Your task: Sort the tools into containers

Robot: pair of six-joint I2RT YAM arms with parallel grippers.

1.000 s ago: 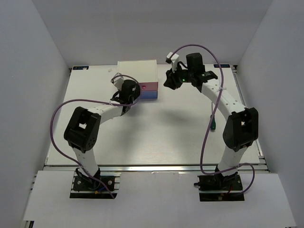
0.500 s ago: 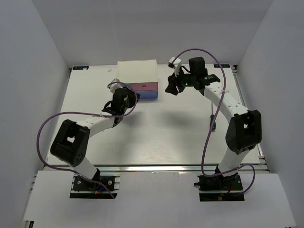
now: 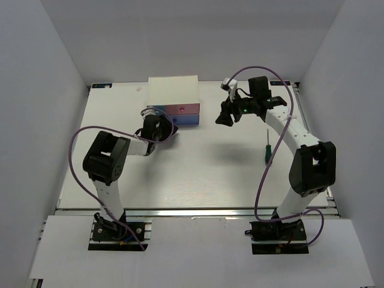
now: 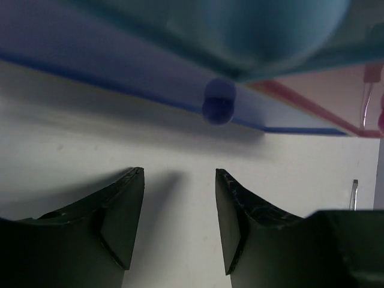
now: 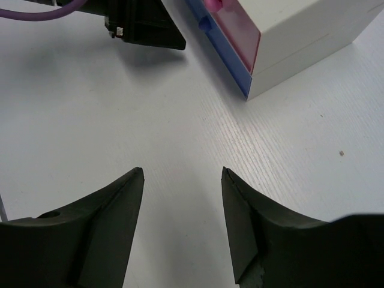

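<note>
Apparently apart: left hand, periwinkle knob

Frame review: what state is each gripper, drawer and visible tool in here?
Left gripper: open, empty.
Right gripper: open, empty.
Pink drawer: looks shut.
Periwinkle drawer: looks shut.
Green-handled screwdriver: lying on the table, not yet sorted.

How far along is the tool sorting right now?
Done: nothing visibly; the green-handled screwdriver lies loose on the table. In hand: nothing; the left gripper, open, faces the periwinkle drawer knob, and the right gripper hangs open, empty. Left: that screwdriver at least.
</note>
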